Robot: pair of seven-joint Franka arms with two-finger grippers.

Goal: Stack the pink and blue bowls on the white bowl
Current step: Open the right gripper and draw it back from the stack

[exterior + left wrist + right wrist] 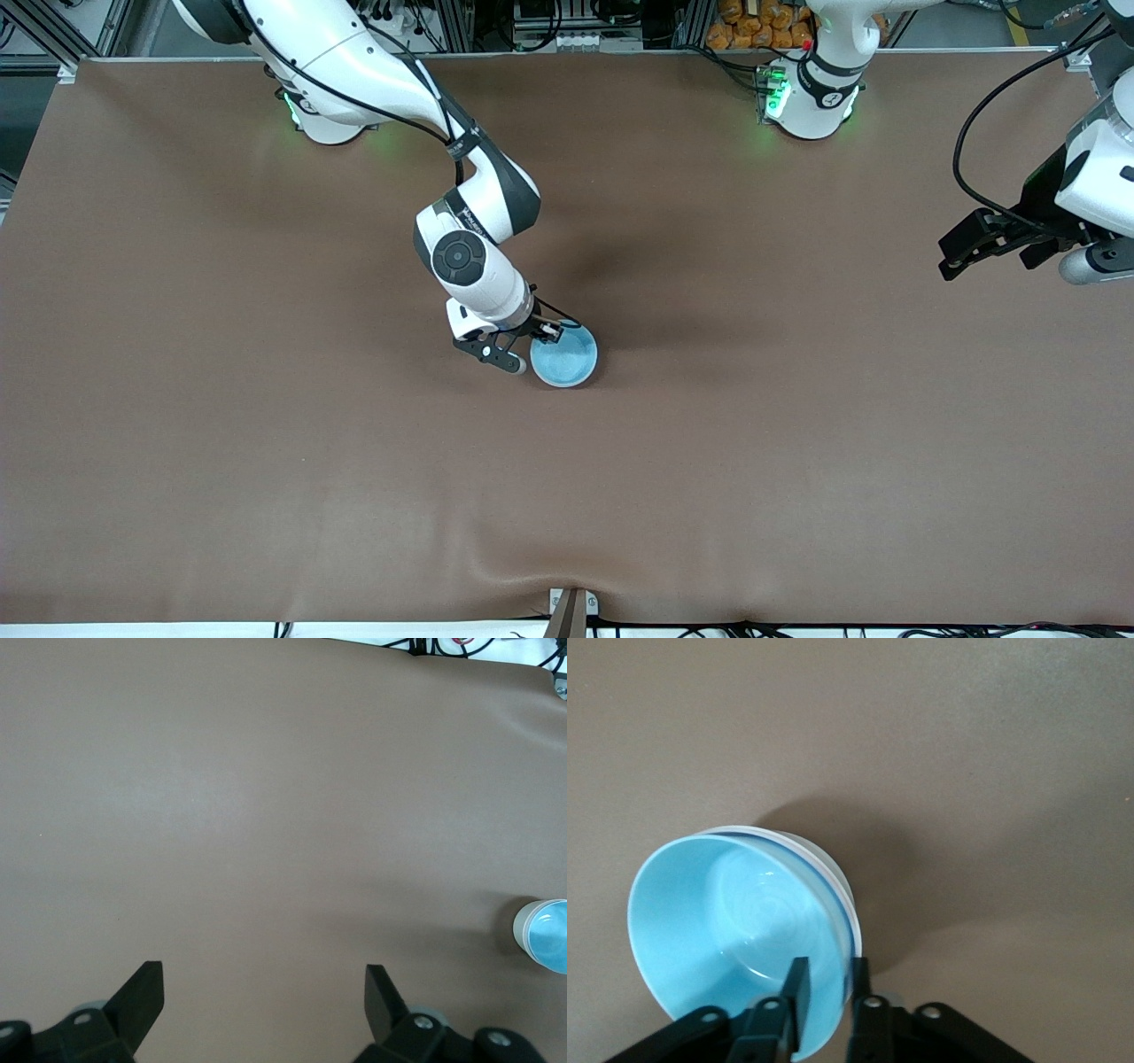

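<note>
The right gripper (529, 348) sits just below the middle of the front view, its two fingers (799, 992) opening astride the rim of the blue bowl (564, 356), one finger inside the bowl and one outside. In the right wrist view the fingers rise from the bottom edge and the blue bowl (735, 935) fills the lower left of the frame. It is nested in the white bowl (824, 870), whose rim and wall show as a pale band around it. No pink rim can be made out between them. The stack rests on the brown table (797, 425).

The left gripper (979, 244) waits at the right edge of the front view, held above the table, its fingers (142, 997) spread wide apart with nothing between them. The stack appears at the right edge of the left wrist view.
</note>
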